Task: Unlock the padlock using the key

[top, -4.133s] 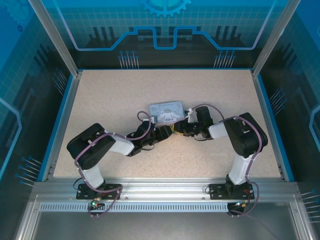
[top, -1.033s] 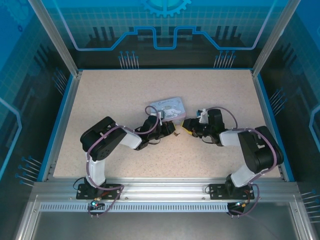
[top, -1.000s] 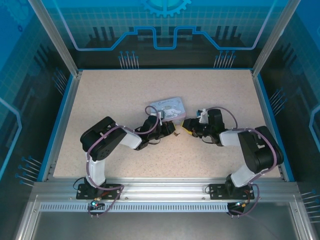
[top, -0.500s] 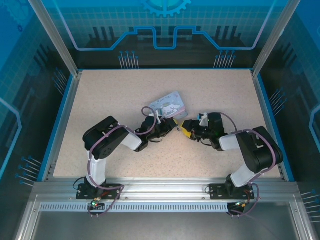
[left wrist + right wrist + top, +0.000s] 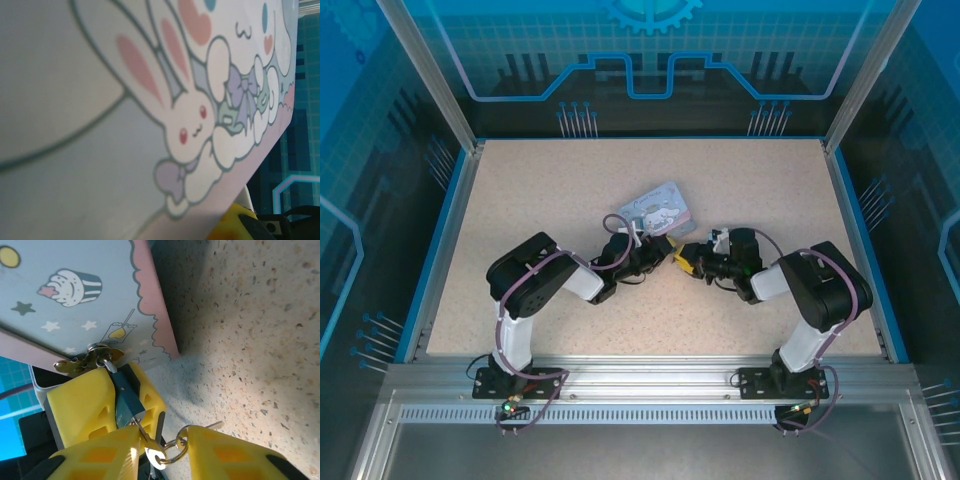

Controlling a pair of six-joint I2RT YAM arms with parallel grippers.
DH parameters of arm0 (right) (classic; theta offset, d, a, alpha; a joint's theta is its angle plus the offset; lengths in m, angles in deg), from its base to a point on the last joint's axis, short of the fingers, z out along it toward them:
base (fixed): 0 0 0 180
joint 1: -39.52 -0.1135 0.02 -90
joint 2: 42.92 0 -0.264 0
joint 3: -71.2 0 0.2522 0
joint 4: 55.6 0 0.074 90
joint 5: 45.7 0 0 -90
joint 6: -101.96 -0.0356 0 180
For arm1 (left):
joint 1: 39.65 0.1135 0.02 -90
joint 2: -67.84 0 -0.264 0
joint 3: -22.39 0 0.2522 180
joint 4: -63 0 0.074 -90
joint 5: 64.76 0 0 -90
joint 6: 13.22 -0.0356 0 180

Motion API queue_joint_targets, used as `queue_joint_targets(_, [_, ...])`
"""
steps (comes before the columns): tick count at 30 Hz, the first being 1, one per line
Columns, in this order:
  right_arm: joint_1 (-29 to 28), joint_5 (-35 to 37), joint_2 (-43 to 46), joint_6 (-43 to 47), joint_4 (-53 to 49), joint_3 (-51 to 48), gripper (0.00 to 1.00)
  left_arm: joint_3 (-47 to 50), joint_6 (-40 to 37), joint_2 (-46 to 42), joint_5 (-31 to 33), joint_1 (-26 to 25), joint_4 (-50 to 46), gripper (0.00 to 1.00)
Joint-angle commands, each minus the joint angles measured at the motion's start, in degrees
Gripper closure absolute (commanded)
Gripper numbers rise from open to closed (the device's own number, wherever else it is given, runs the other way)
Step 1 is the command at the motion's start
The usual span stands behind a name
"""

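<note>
Key [image 5: 142, 434] meets padlock [image 5: 124, 402]; shackle [image 5: 107, 364] not yet open.
Left gripper [image 5: 662, 250] clamps the padlock, hanging from the hasp [image 5: 95, 356] at the tin's [image 5: 60, 285] 5 o'clock seen from above. The key points into its base between the right gripper's [image 5: 162, 447] jaws, grip unclear. 2 steps left: turn, release.

black arms, white links, yellow fingers

the left arm [image 5: 525, 285] and right arm [image 5: 820, 290] are wearing glossy black joint housings over white links. purple-grey cables [image 5: 498, 330] are looping along both. the right tool [image 5: 164, 437] is showing yellow fingers [image 5: 230, 455] with recessed pockets.
</note>
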Motion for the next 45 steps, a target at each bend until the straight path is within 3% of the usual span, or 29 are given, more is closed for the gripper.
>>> queue_joint_targets(1, [-0.81, 0.42, -1.16, -0.83, 2.59, 0.62, 0.80, 0.65, 2.35, 1.42, -0.52, -0.66, 0.76, 1.00])
queue_joint_targets(8, [-0.27, 0.52, -1.30, -1.03, 3.13, 0.32, 1.00, 0.64, 2.45, 1.47, -0.70, -0.62, 0.60, 1.00])
queue_joint_targets(23, [1.72, -1.07, -8.59, -1.02, 5.79, 5.95, 1.00, 0.08, 2.24, 1.69, -1.02, -2.21, 0.16, 1.00])
queue_joint_targets(28, [3.20, -0.94, -7.03, -0.13, 4.96, 3.92, 0.68, 0.99, 2.92, 1.69, 0.42, -2.16, 0.30, 1.00])
queue_joint_targets(34, [4.23, -0.70, -3.84, 1.21, 3.45, 1.04, 0.46, 0.96, 3.29, 1.78, 0.89, -2.00, 0.64, 1.00])
queue_joint_targets(37, [4.51, -0.32, -1.70, 1.98, 2.24, -0.71, 0.41, 0.95, 3.22, 1.86, 0.88, -1.88, 0.80, 1.00])
queue_joint_targets(45, [4.26, -0.94, 3.84, 1.47, -0.19, -3.28, 0.45, 0.33, 3.75, 2.09, 0.68, -1.79, 0.95, 1.00])
